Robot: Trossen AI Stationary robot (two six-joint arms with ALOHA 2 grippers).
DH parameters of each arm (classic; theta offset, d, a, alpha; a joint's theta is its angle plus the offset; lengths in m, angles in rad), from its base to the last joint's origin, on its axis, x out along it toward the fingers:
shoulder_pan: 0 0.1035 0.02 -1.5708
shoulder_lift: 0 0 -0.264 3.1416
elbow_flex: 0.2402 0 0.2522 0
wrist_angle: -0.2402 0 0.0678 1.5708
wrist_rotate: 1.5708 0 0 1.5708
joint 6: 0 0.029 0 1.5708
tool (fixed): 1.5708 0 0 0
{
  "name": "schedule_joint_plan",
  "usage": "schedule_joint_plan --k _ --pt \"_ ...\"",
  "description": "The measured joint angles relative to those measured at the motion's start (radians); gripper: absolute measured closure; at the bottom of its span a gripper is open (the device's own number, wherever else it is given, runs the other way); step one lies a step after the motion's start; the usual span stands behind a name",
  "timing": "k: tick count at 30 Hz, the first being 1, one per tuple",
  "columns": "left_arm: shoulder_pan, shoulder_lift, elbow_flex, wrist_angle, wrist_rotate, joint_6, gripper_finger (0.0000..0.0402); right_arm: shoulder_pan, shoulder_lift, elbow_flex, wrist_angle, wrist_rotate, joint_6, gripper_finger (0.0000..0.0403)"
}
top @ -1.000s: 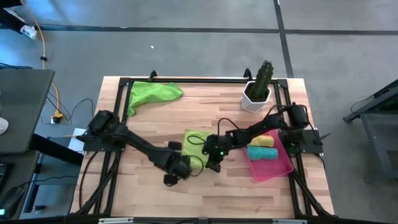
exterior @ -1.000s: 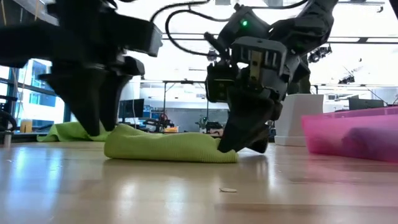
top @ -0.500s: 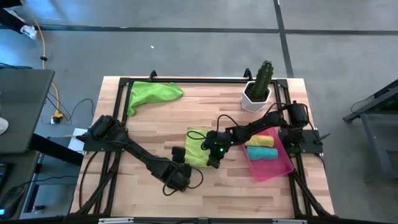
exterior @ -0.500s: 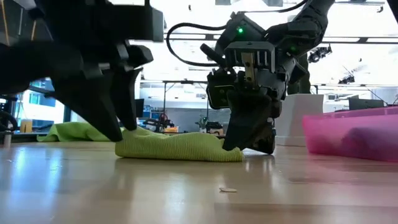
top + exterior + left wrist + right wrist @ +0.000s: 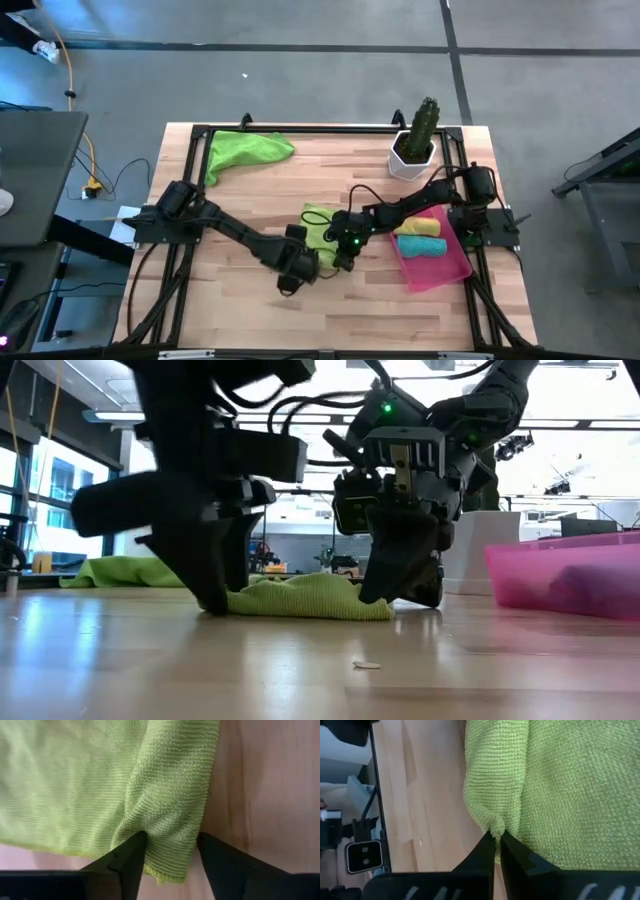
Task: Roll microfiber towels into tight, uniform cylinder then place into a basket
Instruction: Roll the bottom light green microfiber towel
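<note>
- While yellow roll (image 5: 422,228) and teal roll (image 5: 423,246) lie in the pink basket (image 5: 450,268), two remain.
- Right pincer (image 5: 497,840) pinches the middle lime towel (image 5: 318,222); left pincer (image 5: 170,851), fingers apart, straddles its fold, seemingly mid-roll.
- Far-left lime towel (image 5: 243,152) lies crumpled on the desk (image 5: 240,205), unrolled.

Table centre blocked: both arms meet over lime towel (image 5: 318,228). Right side taken by pink basket (image 5: 445,268); cactus pot (image 5: 412,155) stands far right. Second lime towel (image 5: 243,153) fills far-left corner. Near edge and left-centre boards (image 5: 215,285) open for passage.

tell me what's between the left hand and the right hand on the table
The lime green towel spans that stretch in the low view, left hand straddling one end, right hand pinching the other.
</note>
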Motion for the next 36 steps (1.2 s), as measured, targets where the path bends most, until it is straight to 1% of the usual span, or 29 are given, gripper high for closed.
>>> schedule_joint_plan --k 2,5,9,12,15,18,21,24,26,31,33,36 --pt "0.008 -0.001 0.000 0.000 0.063 -0.007 0.0245 0.000 0.000 0.000 -0.001 0.006 -0.029 0.0399" --pt "0.008 -0.007 -0.002 0.003 0.138 -0.030 0.0289 0.001 0.000 -0.001 -0.001 0.009 -0.088 0.0386" --pt "0.004 -0.009 0.001 0.011 0.252 -0.085 0.0355 0.001 -0.012 -0.003 -0.005 0.012 -0.176 0.0351" --pt "0.008 -0.009 0.001 0.016 0.295 -0.126 0.0390 -0.001 -0.048 -0.004 -0.043 0.022 -0.239 0.0324" --pt "0.011 -0.009 -0.001 0.027 0.302 -0.171 0.0391 -0.006 -0.099 -0.004 -0.121 0.061 -0.324 0.0304" --pt "0.013 -0.009 -0.002 0.043 0.340 -0.185 0.0389 0.008 -0.156 -0.004 -0.210 0.161 -0.454 0.0296" --pt "0.018 -0.008 -0.003 0.063 0.390 -0.198 0.0391 0.060 -0.204 -0.004 -0.250 0.264 -0.600 0.0295" --pt "0.033 -0.020 -0.017 0.082 0.431 -0.210 0.0391 0.136 -0.223 -0.004 -0.230 0.365 -0.720 0.0295" --pt "0.053 -0.044 -0.054 0.132 0.478 -0.225 0.0392 0.193 -0.223 -0.004 -0.203 0.430 -0.789 0.0295" --pt "0.112 -0.099 -0.183 0.337 0.625 -0.310 0.0392 0.314 -0.216 -0.003 -0.111 0.587 -0.885 0.0295" --pt "0.128 -0.113 -0.234 0.429 0.658 -0.341 0.0392 0.340 -0.216 -0.003 -0.057 0.638 -0.913 0.0295" --pt "0.146 -0.116 -0.292 0.538 0.723 -0.389 0.0392 0.354 -0.214 -0.002 -0.015 0.680 -0.956 0.0295"
